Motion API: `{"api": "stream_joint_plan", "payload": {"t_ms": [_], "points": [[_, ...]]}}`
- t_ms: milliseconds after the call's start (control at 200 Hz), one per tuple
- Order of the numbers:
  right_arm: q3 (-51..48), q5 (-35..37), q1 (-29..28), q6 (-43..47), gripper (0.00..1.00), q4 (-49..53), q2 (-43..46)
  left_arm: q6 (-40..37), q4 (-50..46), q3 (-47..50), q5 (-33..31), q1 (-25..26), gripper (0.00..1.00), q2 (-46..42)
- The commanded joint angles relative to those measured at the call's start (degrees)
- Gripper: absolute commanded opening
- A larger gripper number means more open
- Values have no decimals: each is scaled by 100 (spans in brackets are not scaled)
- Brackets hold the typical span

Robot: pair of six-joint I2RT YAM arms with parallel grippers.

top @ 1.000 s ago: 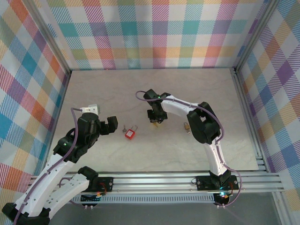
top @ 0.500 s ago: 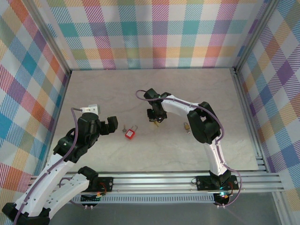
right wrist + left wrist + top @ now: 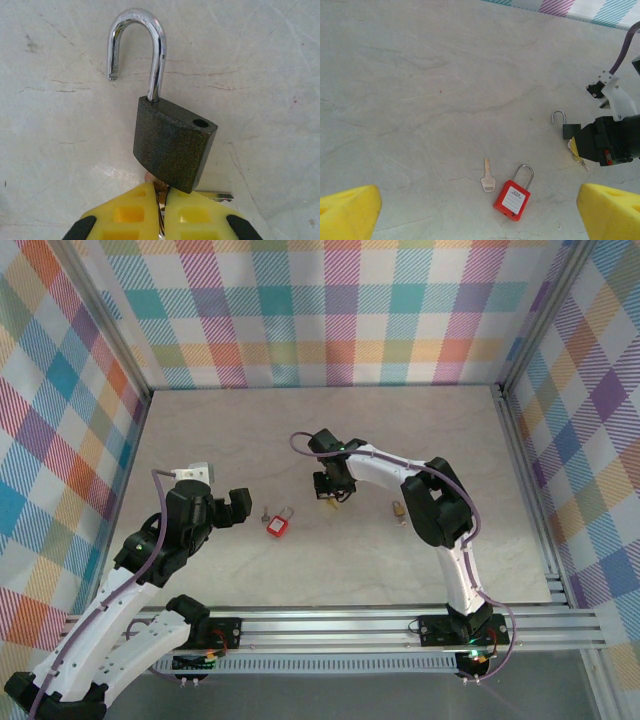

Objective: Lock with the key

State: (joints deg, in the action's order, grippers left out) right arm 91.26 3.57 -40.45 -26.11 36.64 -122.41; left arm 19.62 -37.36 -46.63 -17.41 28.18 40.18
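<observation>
- Closing is the only change in the last second: my right gripper (image 3: 162,192) has drawn its yellow fingers (image 3: 125,215) together, while both arms sit where they did.
- Nearest me, my left gripper (image 3: 480,210) hovers above the table (image 3: 250,430) with its jaws spread wide and nothing between them.
- Just ahead of it lies a red padlock (image 3: 512,200), flat on the table, white label facing up, shackle seated in its body.
- A loose key (image 3: 488,179) lies just beside the red padlock, on its left in the left wrist view, not touching it.
- Farther out, near the table's middle, my right gripper is pinched shut on a key (image 3: 160,200) at the bottom of a dark padlock (image 3: 172,150).
- That lock lies flat, its shackle (image 3: 137,45) swung open with one end free.
- A silver blade (image 3: 216,196) pokes out sideways from under the lock's body.
- Checked fabric walls (image 3: 320,310) close off the far side.
</observation>
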Motion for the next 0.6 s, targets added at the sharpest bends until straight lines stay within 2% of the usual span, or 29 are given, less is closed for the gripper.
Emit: {"api": "stream_joint_plan", "payload": {"t_ms": [0, 595], "points": [[-211, -42, 29, 142, 2, 47, 181, -126, 30, 40, 53, -59, 100, 7], [-914, -405, 29, 356, 0, -467, 1020, -101, 30, 31, 89, -60, 100, 73]]}}
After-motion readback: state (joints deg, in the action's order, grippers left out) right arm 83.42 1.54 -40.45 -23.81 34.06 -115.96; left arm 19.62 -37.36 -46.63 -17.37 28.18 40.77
